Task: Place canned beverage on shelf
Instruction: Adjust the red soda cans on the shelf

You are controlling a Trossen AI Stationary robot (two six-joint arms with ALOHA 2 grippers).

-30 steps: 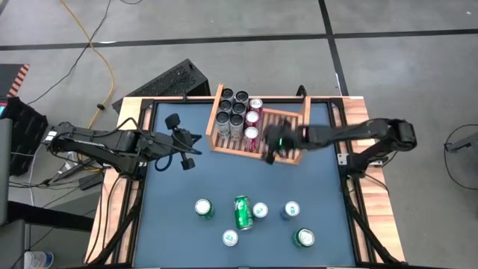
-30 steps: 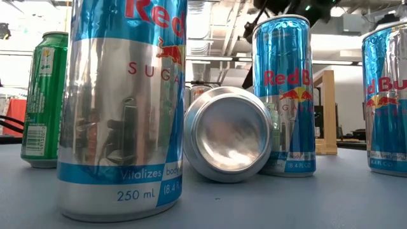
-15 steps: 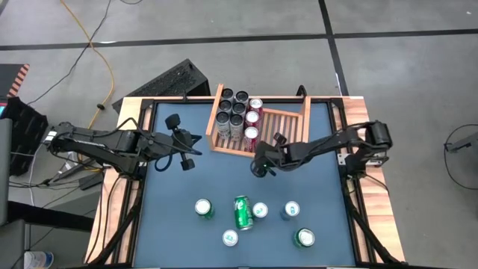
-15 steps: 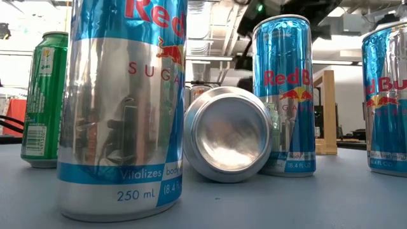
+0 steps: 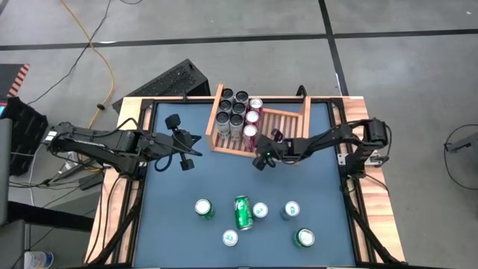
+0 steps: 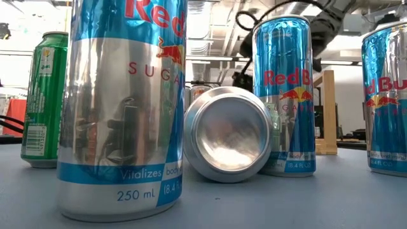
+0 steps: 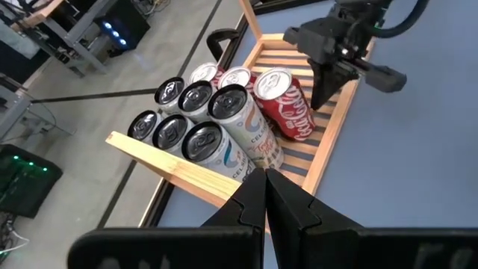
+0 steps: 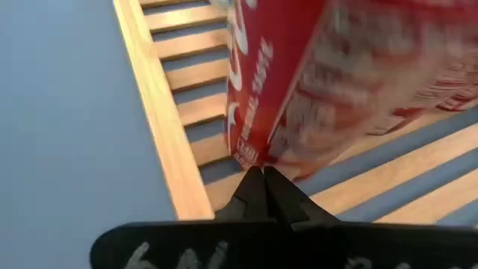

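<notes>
Right pincer (image 5: 259,160) closed tight, fingers pressed together, holding nothing, hovering at the low front rim of the shelf (image 5: 287,119), tip just beside a red can (image 8: 314,82) standing inside on the slats. Seen from the left wrist view, right pincer (image 7: 323,93) pointing down at the slats next to that red can (image 7: 287,104). Shelf of light wood at the far middle of the blue counter (image 5: 172,217), slightly turned, its left part filled with upright cans: a cluster of silver cans (image 5: 230,112) with dark tops and, beside them, red cans (image 5: 252,118) in a short row; right part of the shelf bare slats. Left pincer (image 5: 187,153) also closed and empty, held above the counter just left of the shelf, well apart from the loose cans; from its wrist view, fingers (image 7: 258,205) meeting in a point toward the shelf's side wall. Nearer the front of the counter, six loose cans: five upright, namely a green can (image 5: 203,208), three blue-and-silver cans (image 5: 260,211), and another green one at (image 5: 303,237); among them a green can on its side (image 5: 243,213). In the low view, tall blue-and-silver cans (image 6: 121,108) close up, the tipped can's round bottom (image 6: 229,135) facing forward between them.
</notes>
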